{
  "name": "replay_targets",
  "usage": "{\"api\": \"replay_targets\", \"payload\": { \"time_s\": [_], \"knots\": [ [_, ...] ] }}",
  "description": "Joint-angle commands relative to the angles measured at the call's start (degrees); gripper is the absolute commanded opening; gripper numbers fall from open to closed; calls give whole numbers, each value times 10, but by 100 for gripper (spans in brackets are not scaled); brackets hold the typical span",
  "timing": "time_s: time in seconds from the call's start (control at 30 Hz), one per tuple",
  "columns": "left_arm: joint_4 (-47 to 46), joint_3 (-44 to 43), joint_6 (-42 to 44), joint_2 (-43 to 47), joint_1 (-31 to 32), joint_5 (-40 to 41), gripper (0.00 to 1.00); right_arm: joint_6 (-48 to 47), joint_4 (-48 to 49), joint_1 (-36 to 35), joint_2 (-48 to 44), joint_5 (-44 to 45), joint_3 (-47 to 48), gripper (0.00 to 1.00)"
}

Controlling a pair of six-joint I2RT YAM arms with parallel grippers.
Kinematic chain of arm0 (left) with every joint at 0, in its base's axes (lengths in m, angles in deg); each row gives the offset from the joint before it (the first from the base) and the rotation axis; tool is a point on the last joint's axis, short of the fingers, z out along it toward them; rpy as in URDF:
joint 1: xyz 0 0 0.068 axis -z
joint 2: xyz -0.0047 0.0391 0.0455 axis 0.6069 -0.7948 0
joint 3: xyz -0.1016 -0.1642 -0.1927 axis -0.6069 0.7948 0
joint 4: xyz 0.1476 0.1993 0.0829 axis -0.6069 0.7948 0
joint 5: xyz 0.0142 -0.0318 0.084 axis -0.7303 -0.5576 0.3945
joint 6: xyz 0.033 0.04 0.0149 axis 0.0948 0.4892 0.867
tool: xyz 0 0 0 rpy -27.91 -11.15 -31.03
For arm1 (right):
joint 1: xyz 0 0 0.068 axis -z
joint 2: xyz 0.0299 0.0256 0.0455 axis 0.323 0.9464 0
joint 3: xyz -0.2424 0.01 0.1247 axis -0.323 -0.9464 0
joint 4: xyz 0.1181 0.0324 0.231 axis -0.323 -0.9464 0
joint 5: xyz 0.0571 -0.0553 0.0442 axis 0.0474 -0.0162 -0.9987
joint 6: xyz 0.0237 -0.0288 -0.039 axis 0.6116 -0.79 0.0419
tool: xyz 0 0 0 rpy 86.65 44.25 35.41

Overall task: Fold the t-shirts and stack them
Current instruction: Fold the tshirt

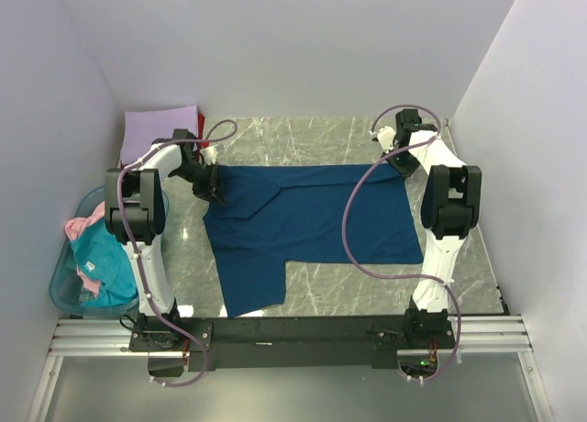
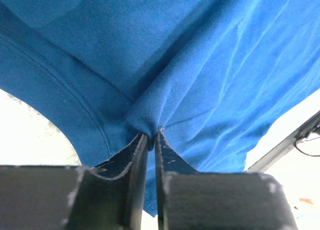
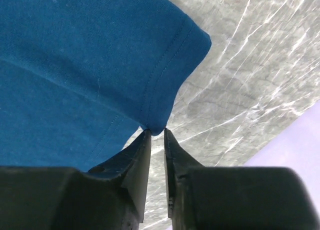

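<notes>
A dark blue t-shirt [image 1: 312,216] lies spread on the marble table, one sleeve pointing toward the near edge. My left gripper [image 1: 216,191] is at its far left corner. In the left wrist view that gripper [image 2: 151,134] is shut on a pinched bunch of the blue cloth [image 2: 200,65]. My right gripper [image 1: 401,161] is at the far right corner. In the right wrist view its jaws [image 3: 157,131] stand a slim gap apart, with the hemmed corner of the shirt [image 3: 75,65] caught between the tips. A lavender t-shirt [image 1: 156,128] lies folded at the back left.
A translucent blue basket [image 1: 62,289] stands left of the table and holds a teal t-shirt [image 1: 96,257] and a pink one [image 1: 81,227]. White walls close in on the left, back and right. Bare marble [image 1: 348,289] shows in front of the blue shirt.
</notes>
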Motion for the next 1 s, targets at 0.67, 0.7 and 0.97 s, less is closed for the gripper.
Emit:
{"api": "replay_targets", "payload": {
  "time_s": [0.67, 0.7, 0.97],
  "knots": [
    [23, -10, -6, -8, -5, 8, 29, -25, 11, -2, -26, -10, -7, 0],
    [25, -10, -5, -8, -5, 9, 26, -26, 12, -2, -27, -10, -7, 0],
    [52, -15, -2, 29, -8, -2, 1, -36, 11, -2, -43, -8, -4, 0]
  ]
}}
